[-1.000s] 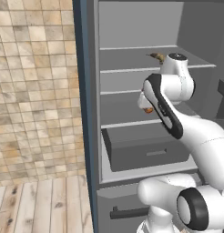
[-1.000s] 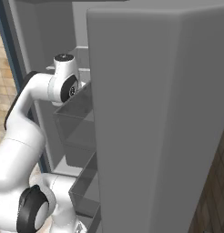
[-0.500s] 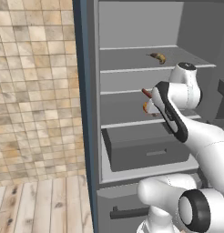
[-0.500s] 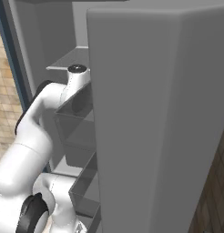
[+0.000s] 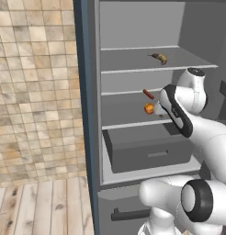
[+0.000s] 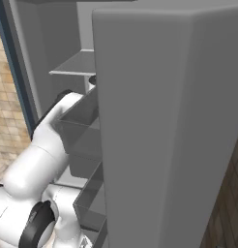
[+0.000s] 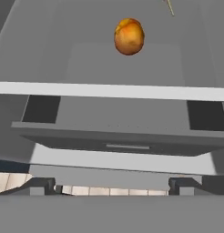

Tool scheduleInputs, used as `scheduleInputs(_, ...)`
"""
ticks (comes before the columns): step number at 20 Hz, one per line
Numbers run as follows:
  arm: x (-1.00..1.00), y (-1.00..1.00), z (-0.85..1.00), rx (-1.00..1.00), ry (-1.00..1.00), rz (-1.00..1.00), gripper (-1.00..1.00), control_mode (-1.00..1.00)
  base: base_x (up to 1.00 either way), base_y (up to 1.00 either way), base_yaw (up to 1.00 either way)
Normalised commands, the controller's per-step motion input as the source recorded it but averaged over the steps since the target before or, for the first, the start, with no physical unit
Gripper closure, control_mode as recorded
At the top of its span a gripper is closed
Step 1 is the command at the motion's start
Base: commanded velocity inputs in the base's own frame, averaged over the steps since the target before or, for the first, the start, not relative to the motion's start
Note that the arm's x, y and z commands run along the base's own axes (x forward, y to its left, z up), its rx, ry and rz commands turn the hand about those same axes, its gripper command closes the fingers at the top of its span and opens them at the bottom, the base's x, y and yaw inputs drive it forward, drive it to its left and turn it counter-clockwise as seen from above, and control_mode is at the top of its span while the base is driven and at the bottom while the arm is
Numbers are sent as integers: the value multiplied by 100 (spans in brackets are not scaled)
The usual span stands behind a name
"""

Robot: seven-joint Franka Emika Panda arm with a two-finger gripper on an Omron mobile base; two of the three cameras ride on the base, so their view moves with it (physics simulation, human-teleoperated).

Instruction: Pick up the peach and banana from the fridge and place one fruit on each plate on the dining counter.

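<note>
Your fridge (image 5: 133, 137) stands open. The peach (image 5: 149, 108) sits on the shelf right above its grey drawer (image 5: 147, 149), a small red-brown piece (image 5: 148, 94) behind it; the banana (image 5: 158, 58) lies one shelf higher. Your jaws are spread wide, empty, short of the peach (image 7: 129, 36).

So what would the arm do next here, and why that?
Probably reach forward and a little down toward the peach. The gripper is open and holds nothing, and in the hand view the peach sits ahead on the shelf above the drawer, not yet between the fingers. The banana lies one shelf higher, farther off, so the peach looks like the nearer first pick.
</note>
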Motion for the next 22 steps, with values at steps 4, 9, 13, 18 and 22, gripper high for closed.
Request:
scheduleInputs(4, 16, -21, -8, 0, -3, 0, -100, -100, 0, 0, 0)
scheduleInputs(9, 34, -8, -3, 0, 0, 0, -100, -100, 0, 0, 0)
scheduleInputs(13, 43, 0, -9, 0, 0, 0, -100, -100, 0, 0, 0)
scheduleInputs(18, 40, 0, -22, 0, 0, 0, -100, -100, 0, 0, 0)
scheduleInputs(22, 30, 0, -23, 0, -3, 0, -100, -100, 0, 0, 0)
